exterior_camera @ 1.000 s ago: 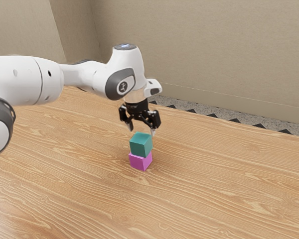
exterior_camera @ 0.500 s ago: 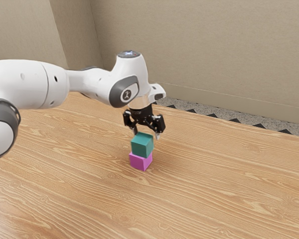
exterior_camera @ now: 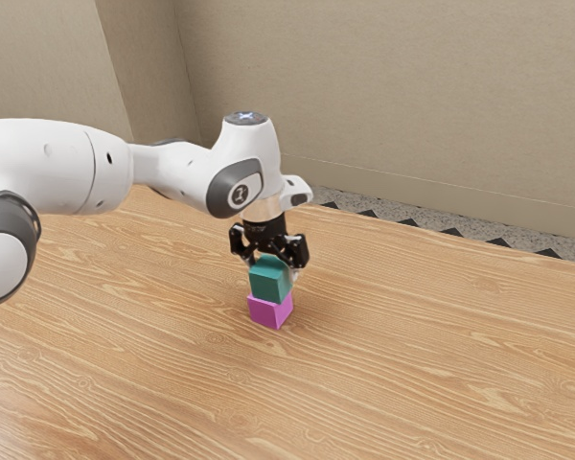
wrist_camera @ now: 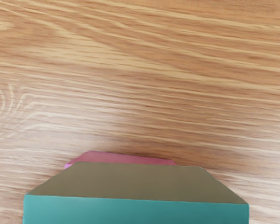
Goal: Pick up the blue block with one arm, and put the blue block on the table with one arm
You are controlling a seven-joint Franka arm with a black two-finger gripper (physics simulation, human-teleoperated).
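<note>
White arm point(exterior_camera: 57, 165) with logo point(exterior_camera: 239, 195) above teal block point(exterior_camera: 269, 283)

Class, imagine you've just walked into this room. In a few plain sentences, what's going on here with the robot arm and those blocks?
My gripper is down at the blue-green block, which rests on top of the pink one. The pink block sits on the wooden table. Whether the upper block is gripped I can't tell, but it has not been lifted off the stack. Setting it down on the table is yet to be done.
</note>
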